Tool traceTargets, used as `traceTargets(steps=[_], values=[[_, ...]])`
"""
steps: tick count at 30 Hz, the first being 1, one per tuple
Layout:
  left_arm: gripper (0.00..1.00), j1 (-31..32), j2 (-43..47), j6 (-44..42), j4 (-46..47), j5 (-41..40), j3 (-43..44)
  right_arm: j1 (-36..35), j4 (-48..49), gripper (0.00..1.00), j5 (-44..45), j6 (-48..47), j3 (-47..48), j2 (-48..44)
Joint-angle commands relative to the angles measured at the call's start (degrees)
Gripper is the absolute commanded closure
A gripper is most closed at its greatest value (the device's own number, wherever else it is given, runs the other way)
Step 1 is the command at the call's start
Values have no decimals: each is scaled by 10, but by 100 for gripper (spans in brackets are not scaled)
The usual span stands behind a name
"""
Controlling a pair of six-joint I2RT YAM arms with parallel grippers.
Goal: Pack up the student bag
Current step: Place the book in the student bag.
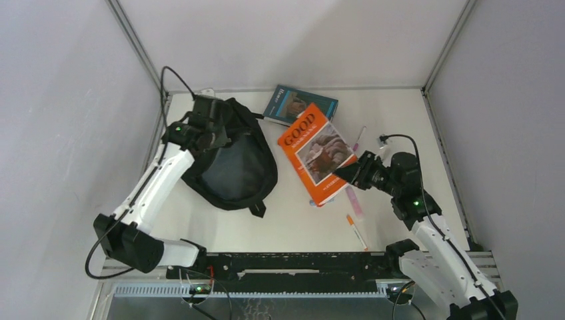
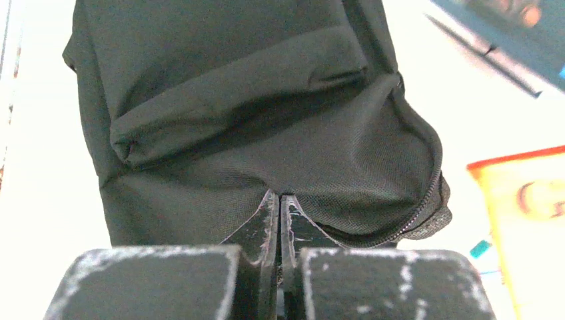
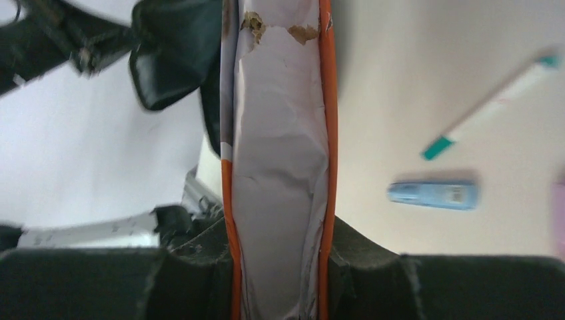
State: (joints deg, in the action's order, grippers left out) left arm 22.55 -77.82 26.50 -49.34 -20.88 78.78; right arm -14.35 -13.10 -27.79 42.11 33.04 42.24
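The left pincer (image 2: 278, 208) is squeezed narrow, its tips nipping a fold of fabric at the 12 o'clock end of the black bag (image 1: 233, 163). The bag lies on the counter (image 1: 400, 113), at 9 o'clock from its centre. The right pincer (image 1: 352, 172) clamps the 4 o'clock edge of an orange book (image 1: 312, 148), which sits at 3 o'clock of the bag. A blue book (image 1: 300, 103) meets it at 11 o'clock. An orange pen (image 1: 356, 230) lies at 6 o'clock of the right pincer.
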Motion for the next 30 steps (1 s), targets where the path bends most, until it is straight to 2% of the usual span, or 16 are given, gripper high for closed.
traceTargets(steps=[1, 5, 9, 12, 17, 21, 25, 30], values=[[100, -26, 45, -3, 36, 52, 53, -81, 123, 100, -46, 66, 12, 21], [100, -37, 41, 4, 39, 72, 59, -182, 244, 100, -52, 131, 12, 95], [100, -41, 42, 6, 41, 77, 70, -240, 337, 100, -47, 195, 17, 183], [100, -43, 37, 0, 33, 84, 89, -288, 330, 100, -19, 205, 55, 260], [100, -45, 40, -6, 30, 86, 96, -304, 321, 100, 13, 251, 81, 333], [100, -48, 53, -14, 14, 57, 83, -306, 301, 100, 32, 277, 122, 395], [100, -52, 85, -10, 2, 51, 46, -298, 307, 100, 41, 284, 177, 467], [100, -49, 140, 15, 38, 112, -45, -273, 325, 100, 36, 280, 264, 566]])
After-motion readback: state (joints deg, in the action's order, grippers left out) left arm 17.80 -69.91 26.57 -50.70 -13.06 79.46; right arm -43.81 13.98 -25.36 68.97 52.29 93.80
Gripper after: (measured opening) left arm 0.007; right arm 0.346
